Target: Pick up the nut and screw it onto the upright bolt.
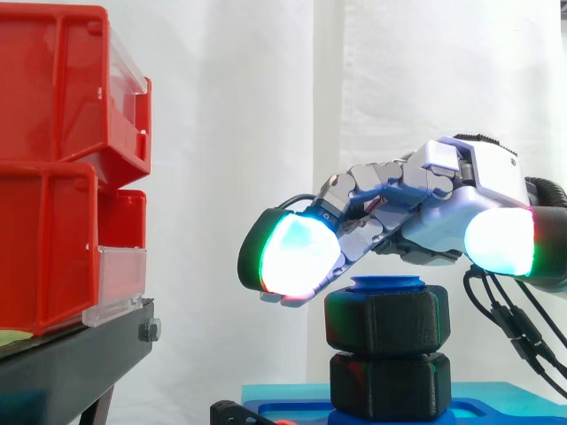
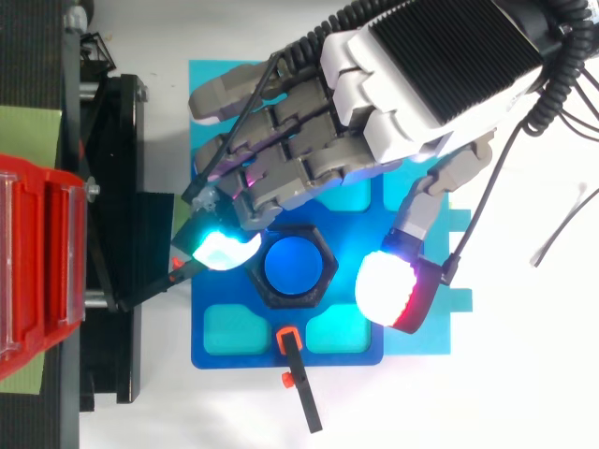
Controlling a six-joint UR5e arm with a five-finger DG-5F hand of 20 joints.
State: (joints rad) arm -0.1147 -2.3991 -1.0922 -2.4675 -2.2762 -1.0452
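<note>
The hand (image 2: 440,65) hovers just above the nut (image 1: 381,320), which sits on the blue bolt (image 2: 295,265); fingers (image 1: 297,252) and thumb (image 2: 393,290) spread either side of it, apparently to twist.

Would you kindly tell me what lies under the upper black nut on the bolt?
A second black nut sits directly beneath the upper nut, on the blue base. The blue top of the bolt shows above; its shaft is hidden inside both nuts.

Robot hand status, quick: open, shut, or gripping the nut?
Robot hand: open, holding nothing; its pads straddle the nut on the bolt, both pads clear of it.
</note>
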